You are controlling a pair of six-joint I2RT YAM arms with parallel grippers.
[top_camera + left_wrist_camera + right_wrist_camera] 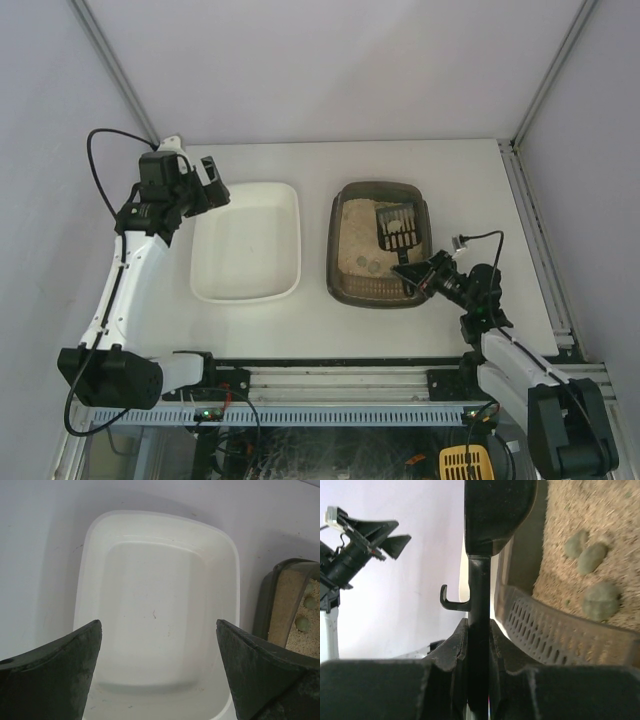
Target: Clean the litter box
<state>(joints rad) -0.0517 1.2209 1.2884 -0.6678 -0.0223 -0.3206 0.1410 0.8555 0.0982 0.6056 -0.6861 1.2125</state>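
— Where is your litter box?
— The litter box [334, 268] sits right of centre on the table [450, 170], just right of a white tray [245, 294].
— And your claws?
— Your right claw [418, 274] is clamped on the black scoop [397, 228] by its handle. Your left claw [207, 188], fingers wide apart, hovers by the tray's far left corner.

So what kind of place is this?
Probably a robot test booth: plain white walls enclose the table, a left arm and right arm bolted to a metal rail, a litter box and white tray laid out.
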